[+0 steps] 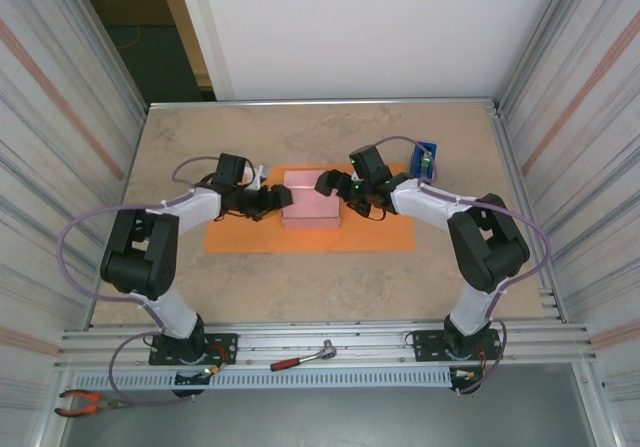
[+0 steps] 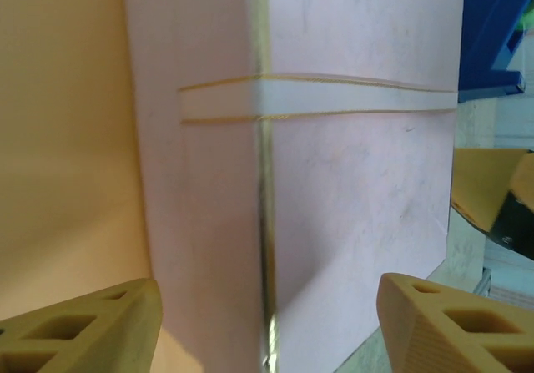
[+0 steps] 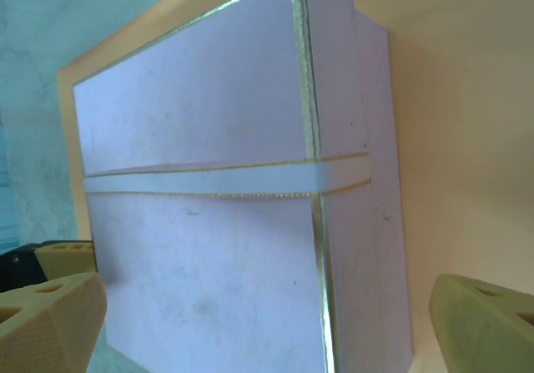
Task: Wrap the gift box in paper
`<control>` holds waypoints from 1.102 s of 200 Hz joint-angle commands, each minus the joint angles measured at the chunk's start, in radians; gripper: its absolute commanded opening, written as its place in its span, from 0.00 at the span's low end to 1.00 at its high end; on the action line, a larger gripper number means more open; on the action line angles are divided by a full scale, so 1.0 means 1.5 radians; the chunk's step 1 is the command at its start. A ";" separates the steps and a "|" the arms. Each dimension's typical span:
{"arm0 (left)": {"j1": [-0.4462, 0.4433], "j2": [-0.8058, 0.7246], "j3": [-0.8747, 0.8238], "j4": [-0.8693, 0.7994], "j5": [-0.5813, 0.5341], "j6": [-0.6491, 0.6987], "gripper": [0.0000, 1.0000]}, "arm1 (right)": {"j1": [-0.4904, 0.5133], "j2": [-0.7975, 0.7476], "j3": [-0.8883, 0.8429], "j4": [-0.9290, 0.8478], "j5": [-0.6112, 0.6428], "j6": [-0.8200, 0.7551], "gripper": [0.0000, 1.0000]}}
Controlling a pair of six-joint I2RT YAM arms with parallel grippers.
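- I see my left gripper unclenched, jaws spread beside the gift box.
- My right gripper is unclenched even wider.
- The box is pale pink, gold-edged and white-ribboned, on the orange paper.

The flat, pale pink, gold-trimmed gift box lies on the spread orange paper, toward its far edge.
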 commanded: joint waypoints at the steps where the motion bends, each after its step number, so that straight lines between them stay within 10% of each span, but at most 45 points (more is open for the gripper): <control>1: 0.019 -0.062 -0.028 -0.019 -0.057 -0.020 0.72 | -0.006 -0.045 0.007 -0.040 0.015 -0.003 0.98; 77: 0.055 -0.053 -0.099 0.000 -0.170 -0.106 0.74 | -0.014 -0.070 0.169 -0.233 0.058 -0.013 0.98; 220: 0.063 -0.028 -0.078 -0.136 -0.410 -0.112 0.75 | -0.112 -0.081 0.245 -0.118 -0.148 0.082 0.98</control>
